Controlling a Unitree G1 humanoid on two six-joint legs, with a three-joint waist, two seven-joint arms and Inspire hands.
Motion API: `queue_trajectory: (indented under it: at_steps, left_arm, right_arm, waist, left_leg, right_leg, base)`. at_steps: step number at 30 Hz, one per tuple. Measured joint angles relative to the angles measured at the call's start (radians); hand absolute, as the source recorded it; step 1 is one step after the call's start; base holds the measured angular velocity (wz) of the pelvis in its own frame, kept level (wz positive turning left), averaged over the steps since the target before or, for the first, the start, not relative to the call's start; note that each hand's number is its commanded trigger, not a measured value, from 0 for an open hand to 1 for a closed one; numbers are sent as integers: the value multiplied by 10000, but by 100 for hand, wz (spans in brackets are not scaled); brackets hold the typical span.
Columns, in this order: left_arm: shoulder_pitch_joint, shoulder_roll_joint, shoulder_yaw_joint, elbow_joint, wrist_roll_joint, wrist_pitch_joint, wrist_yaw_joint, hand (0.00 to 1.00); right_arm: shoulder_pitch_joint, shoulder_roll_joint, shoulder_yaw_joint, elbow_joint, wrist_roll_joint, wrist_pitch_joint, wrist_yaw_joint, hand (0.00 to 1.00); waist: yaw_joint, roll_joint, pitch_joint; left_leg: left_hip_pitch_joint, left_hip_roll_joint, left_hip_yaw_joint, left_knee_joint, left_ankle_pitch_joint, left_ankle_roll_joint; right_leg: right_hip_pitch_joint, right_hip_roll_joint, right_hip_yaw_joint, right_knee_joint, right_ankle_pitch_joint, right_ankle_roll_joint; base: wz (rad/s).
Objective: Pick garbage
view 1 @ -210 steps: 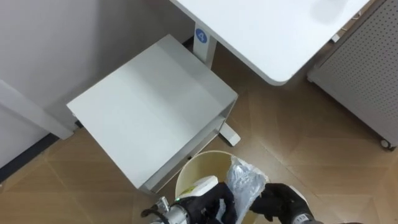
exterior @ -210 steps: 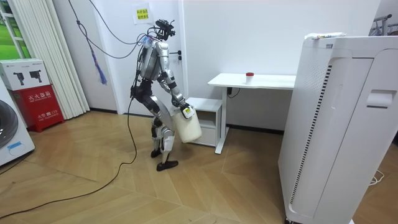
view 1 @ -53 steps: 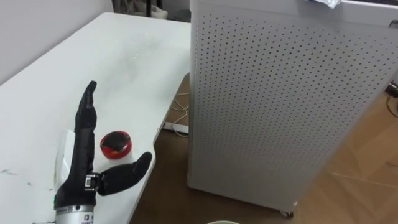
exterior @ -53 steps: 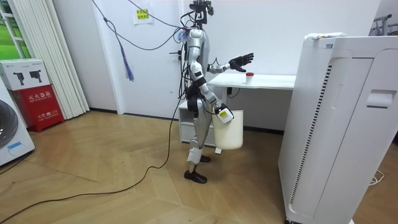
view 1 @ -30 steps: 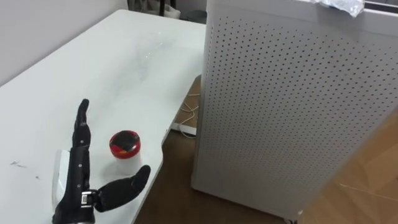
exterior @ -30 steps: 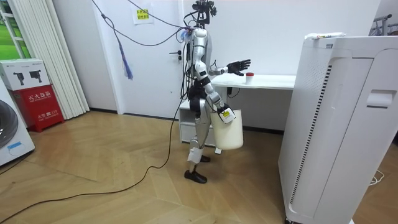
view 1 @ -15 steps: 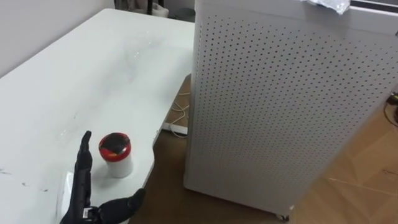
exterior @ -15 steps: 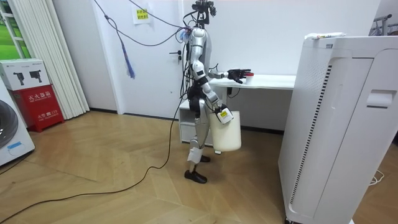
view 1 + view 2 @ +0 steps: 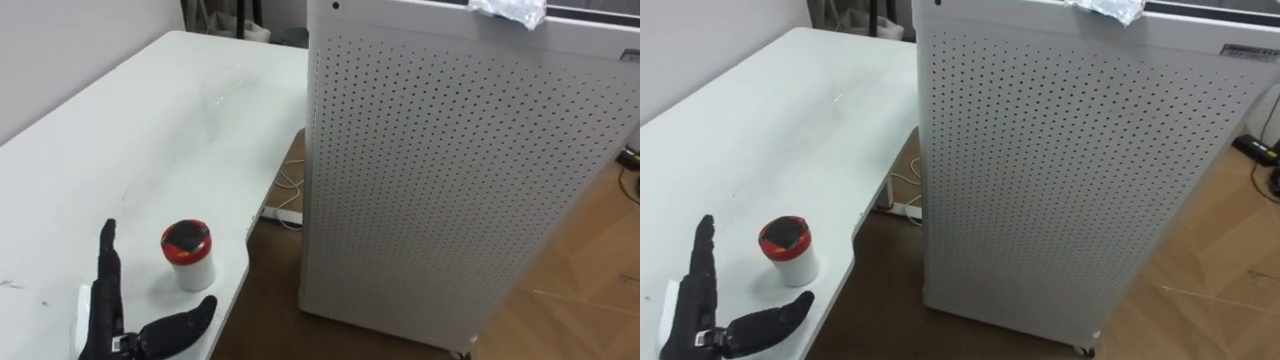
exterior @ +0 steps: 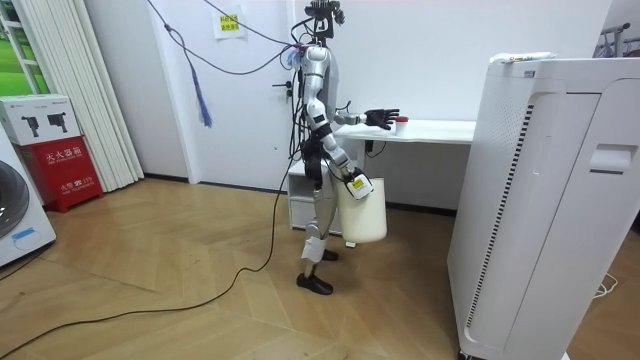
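Setting: plain indoor room, part home, part test lab.
Floor: herringbone wood floor.
Furniture: white desk by a white wall; tall perforated white unit.
Margins: washing machine, stacked cartons, pale curtain.

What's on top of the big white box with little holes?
A crumpled silvery wrapper lies at the top edge of the white perforated box. Most of its top is out of view.
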State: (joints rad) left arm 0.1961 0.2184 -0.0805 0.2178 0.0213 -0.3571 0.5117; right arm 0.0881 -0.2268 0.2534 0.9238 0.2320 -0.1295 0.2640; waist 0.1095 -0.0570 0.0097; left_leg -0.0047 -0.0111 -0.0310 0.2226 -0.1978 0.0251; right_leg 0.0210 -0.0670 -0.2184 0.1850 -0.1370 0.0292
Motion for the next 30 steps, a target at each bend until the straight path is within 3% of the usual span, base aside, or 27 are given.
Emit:
queue_trajectory:
  at_steps: [9,17,19,30]
  left_arm:
    - [-42,-15,320,26,-402,1,254,0]
    - [-185,-17,354,134,-521,86,254,0]
    - [-455,-22,330,134,-521,166,235,0]
    - [-1442,-132,148,69,-514,445,-645,0]
  right_arm:
    - [121,-3,1,-115,23,21,-10,100]
    - [154,24,26,-392,22,421,-1,100]
    - [154,59,25,-491,20,444,7,100]
    - [156,280,18,-738,-21,451,73,100]
  waist:
    - [58,-31,-15]
    - [21,-94,38]
    - [-16,-156,76]
    - [-294,-103,39]
  left_leg:
    - [21,-2,8,23,-1,0]
    - [71,-2,3,16,-5,-3]
    - [71,-1,-26,34,-5,-3]
    - [96,5,48,13,-8,1]
  right_leg:
    - [18,-2,1,5,0,0]
    - [67,5,22,26,-1,1]
    - [96,2,-19,16,-1,1]
    - [90,9,72,2,-1,1]
  base:
    - [0]
    - [0]
    - [5]
    - [-2]
